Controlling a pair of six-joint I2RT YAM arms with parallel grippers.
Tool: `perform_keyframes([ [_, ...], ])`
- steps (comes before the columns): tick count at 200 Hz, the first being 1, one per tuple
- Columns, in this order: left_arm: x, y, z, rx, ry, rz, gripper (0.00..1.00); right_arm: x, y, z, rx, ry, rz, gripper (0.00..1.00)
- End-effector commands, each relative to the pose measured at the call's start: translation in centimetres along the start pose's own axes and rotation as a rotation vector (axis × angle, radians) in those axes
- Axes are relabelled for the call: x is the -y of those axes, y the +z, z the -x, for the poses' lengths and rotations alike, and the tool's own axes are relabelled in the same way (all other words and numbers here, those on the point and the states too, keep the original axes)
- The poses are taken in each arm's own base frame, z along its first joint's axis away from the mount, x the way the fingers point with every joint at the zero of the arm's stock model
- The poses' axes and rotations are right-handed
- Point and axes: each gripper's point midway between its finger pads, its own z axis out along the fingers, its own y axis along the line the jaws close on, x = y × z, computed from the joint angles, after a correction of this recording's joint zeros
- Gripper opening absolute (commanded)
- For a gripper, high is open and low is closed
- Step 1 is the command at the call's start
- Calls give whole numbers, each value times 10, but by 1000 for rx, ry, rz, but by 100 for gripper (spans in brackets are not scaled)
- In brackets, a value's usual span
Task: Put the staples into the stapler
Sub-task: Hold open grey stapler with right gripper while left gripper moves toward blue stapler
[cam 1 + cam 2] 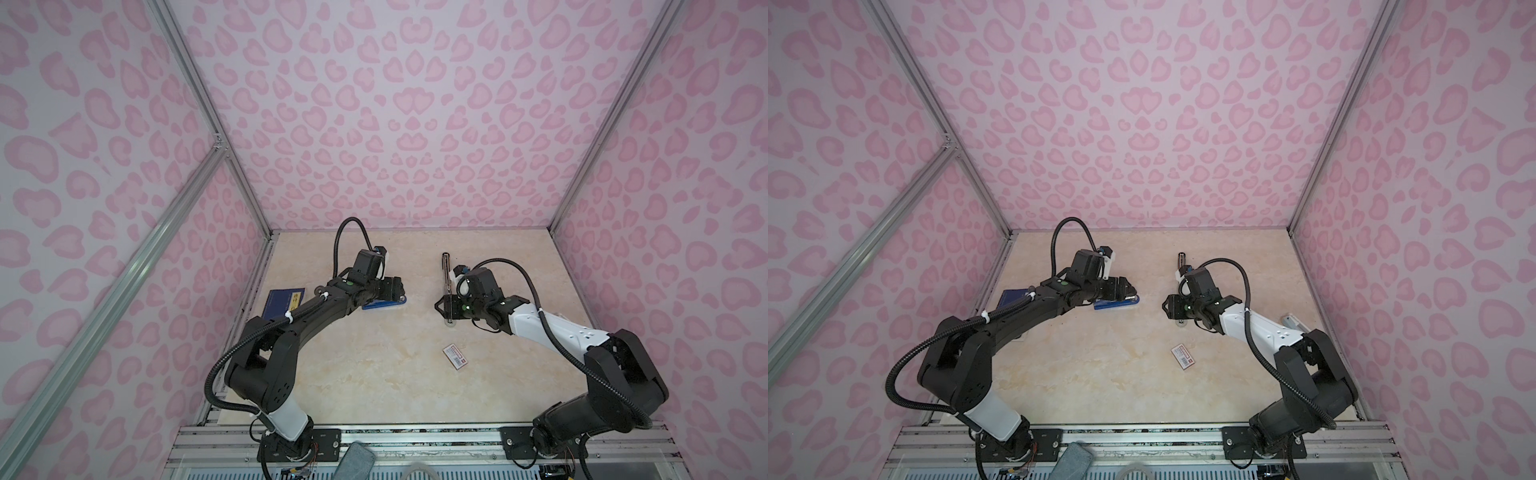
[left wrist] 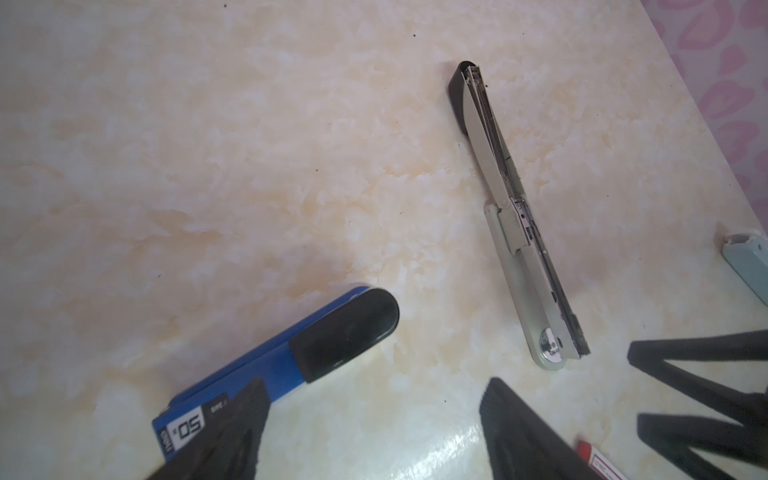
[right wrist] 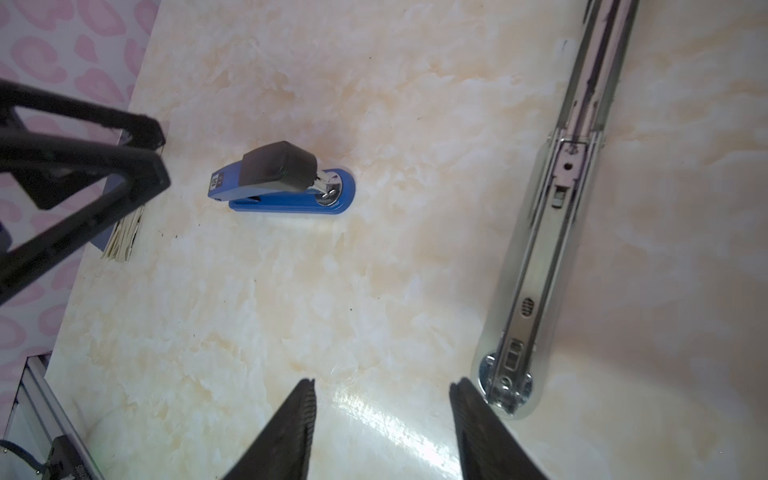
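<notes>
A blue stapler [image 1: 384, 305] lies left of a grey stapler [image 1: 445, 266], red-labelled box [image 1: 456, 356] nearer the front.

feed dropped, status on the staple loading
Left gripper and right gripper open, empty. Grey stapler opened flat beside right gripper. Staple box lies alone, not gripped. Nothing in the way.

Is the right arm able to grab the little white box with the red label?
Probably yes. The white box lies alone on the table close to the right gripper, which is open and empty, with nothing between them.
</notes>
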Motion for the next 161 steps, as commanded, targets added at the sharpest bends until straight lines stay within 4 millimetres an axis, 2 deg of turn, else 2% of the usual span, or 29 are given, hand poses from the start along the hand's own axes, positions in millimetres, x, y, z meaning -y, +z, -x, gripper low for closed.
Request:
perform_keyframes([
  [1, -1, 13, 1, -47, 31, -20, 84, -3, 4, -3, 0, -7, 20, 55],
  [16, -3, 26, 4, -68, 32, -36, 84, -1, 5, -4, -1, 4, 22, 55],
  [21, -5, 32, -2, -92, 29, -38, 83, -1, 6, -5, -2, 7, 23, 55],
  [26, -3, 33, 8, -80, 34, -43, 83, -2, 6, -6, -4, 9, 25, 55],
  [51, 6, 46, 5, -124, 20, -105, 81, 1, 7, -10, -8, 20, 20, 55],
  [70, 15, 49, 2, -139, 2, -154, 79, 2, 10, -13, -19, 24, 19, 55],
  [96, 15, 49, -8, -170, 17, -155, 78, -1, 16, -12, -28, 30, 36, 55],
  [132, 6, 49, -24, -222, 81, -102, 77, -4, 23, -11, -36, 32, 50, 55],
  [161, -6, 45, -26, -228, 174, -27, 78, -5, 28, -15, -48, 33, 52, 54],
])
